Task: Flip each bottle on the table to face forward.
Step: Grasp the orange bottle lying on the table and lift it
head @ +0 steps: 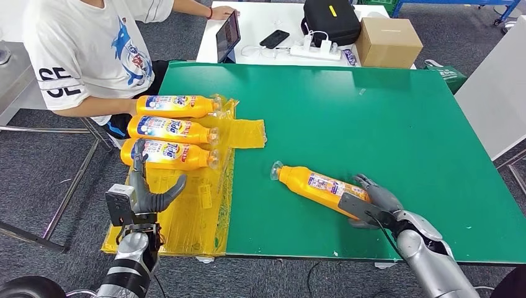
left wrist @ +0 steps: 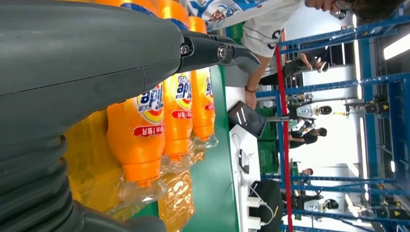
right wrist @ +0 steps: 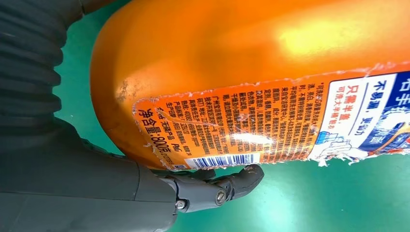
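Note:
Three orange bottles lie side by side on a yellow plastic sheet point(head: 198, 217) at the table's left edge, colourful labels up: far point(head: 177, 105), middle point(head: 170, 129), near point(head: 170, 155). My left hand point(head: 146, 189) hovers open just in front of the near bottle point(left wrist: 140, 135), fingers spread and holding nothing. A fourth orange bottle point(head: 310, 183) lies diagonally on the green table point(head: 384, 112), its cap pointing away to the left. My right hand point(head: 372, 198) grips its base end. In the right wrist view the bottle point(right wrist: 241, 58) shows its back label with small print and a barcode, my fingers point(right wrist: 212, 186) beneath it.
A person in a white T-shirt point(head: 93, 49) sits at the table's far left corner, forearm beside the far bottle. Behind the green table stands a white table with a tablet point(head: 227, 36), a black bag point(head: 330, 22) and a cardboard box point(head: 387, 40).

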You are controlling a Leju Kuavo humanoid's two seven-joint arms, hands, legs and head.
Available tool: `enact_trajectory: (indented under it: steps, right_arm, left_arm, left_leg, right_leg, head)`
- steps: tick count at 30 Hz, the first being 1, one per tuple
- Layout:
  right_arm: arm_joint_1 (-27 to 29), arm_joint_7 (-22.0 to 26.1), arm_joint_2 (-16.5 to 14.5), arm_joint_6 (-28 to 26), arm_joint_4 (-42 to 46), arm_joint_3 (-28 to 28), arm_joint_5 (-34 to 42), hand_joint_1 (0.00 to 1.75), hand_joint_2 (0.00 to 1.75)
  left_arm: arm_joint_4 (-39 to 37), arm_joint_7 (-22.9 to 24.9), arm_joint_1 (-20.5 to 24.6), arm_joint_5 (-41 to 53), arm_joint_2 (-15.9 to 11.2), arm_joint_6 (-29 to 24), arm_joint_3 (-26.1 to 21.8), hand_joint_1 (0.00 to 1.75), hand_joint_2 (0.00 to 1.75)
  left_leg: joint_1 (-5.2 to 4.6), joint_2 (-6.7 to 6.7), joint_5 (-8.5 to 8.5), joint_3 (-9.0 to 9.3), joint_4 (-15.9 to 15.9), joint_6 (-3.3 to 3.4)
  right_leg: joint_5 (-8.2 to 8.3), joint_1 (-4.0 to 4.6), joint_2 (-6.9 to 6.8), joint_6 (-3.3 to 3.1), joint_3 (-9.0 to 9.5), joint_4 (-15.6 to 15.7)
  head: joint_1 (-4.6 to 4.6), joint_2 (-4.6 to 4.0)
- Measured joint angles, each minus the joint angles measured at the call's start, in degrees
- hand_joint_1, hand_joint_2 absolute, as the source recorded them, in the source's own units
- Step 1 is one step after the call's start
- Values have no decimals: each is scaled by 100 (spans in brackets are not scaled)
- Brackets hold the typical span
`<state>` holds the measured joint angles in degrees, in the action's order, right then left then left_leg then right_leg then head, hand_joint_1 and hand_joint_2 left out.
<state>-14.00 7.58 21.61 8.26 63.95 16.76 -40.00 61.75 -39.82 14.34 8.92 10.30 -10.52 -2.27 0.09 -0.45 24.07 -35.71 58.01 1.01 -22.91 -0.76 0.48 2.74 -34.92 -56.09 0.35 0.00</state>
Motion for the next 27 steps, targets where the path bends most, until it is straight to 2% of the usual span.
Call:
enact_trajectory:
  steps: [5,6,7,10,11,12,20,27]
  right_arm:
    - [-107,14,-21,-69,-179,73,42,0,175]
    - [-144,26,-45,-142,-250,110,62,5,175]
    - [-169,44,-83,-245,-312,142,77,22,175]
    - [-158,141,-243,-581,-393,165,35,136,175]
    - [-142,202,-307,-705,-412,168,13,163,175]
    - [-118,281,-376,-830,-427,168,-4,171,175]
    - [122,830,-873,-1492,-477,42,-109,175,175]
    - [294,953,-1164,-1625,-413,-188,-151,173,175]
  left_arm:
    - [-96,0,47,-19,14,14,14,0,175]
    - [-126,0,64,-28,21,9,15,0,175]
    - [-146,0,75,-37,27,1,17,0,175]
    - [-170,1,79,-37,38,-21,20,0,175]
    - [-181,1,79,-37,44,-21,20,0,175]
    - [-193,2,79,-38,51,-18,20,0,175]
    - [-303,67,84,-56,97,43,23,0,175]
    - [-384,137,84,-108,124,97,24,0,175]
  left_leg:
    - [0,0,-1,4,0,1]
    - [0,1,-1,5,0,1]
    - [1,1,-1,6,0,1]
    - [2,6,-1,7,0,1]
    - [3,9,-1,7,0,1]
    - [4,11,-1,7,0,1]
    - [5,13,0,5,0,0]
    - [4,12,0,5,0,0]
  right_leg:
    - [3,0,1,2,2,0]
    - [3,0,2,2,3,0]
    - [3,1,2,2,3,-1]
    - [3,4,4,2,2,-1]
    - [3,5,4,2,2,-1]
    - [3,6,4,1,1,-1]
    - [2,7,4,1,0,-1]
    - [2,6,4,1,1,-1]
  head:
    - [-1,0]
    - [-1,0]
    - [1,0]
    - [0,0]
    - [-1,0]
    - [-1,0]
    - [1,0]
    - [1,0]
